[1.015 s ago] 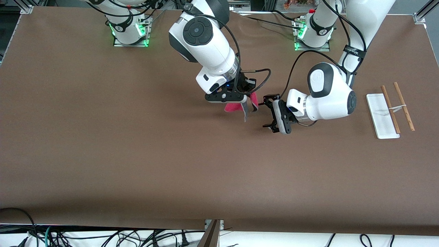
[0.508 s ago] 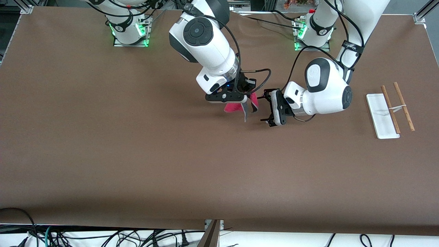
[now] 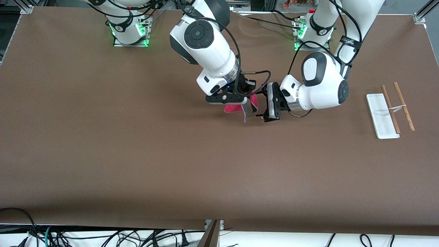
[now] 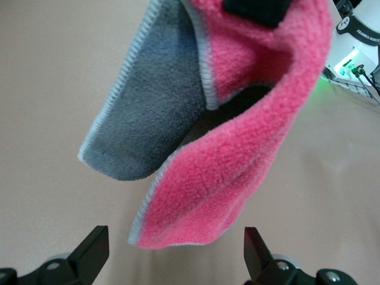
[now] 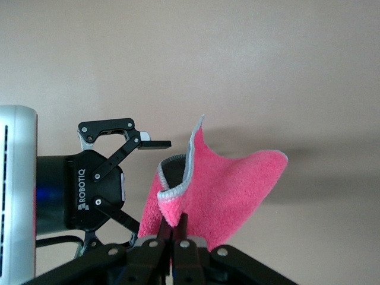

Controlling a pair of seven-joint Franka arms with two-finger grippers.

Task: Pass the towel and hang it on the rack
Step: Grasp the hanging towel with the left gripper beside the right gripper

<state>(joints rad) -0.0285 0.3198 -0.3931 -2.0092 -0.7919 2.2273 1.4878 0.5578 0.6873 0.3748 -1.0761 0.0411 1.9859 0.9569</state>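
The towel (image 3: 234, 108) is pink-red with a grey underside and a pale stitched edge. It hangs folded above the middle of the table. My right gripper (image 3: 245, 102) is shut on the towel's top fold, which shows in the right wrist view (image 5: 225, 190) between its fingers (image 5: 176, 222). My left gripper (image 3: 263, 105) is open right beside the hanging towel, toward the left arm's end. In the left wrist view the towel (image 4: 237, 160) hangs just ahead of the open left gripper (image 4: 175, 256), apart from both fingers. The left gripper also shows in the right wrist view (image 5: 147, 187).
The rack (image 3: 391, 109) stands near the left arm's end of the table, with a flat white base (image 3: 379, 118) and two brown rods (image 3: 404, 106) joined by a white crosspiece. Brown table surface (image 3: 137, 154) spreads around it.
My left gripper has moved toward the towel, closing the gap, and has turned to face it with its fingers open. My right gripper has held still with the towel.
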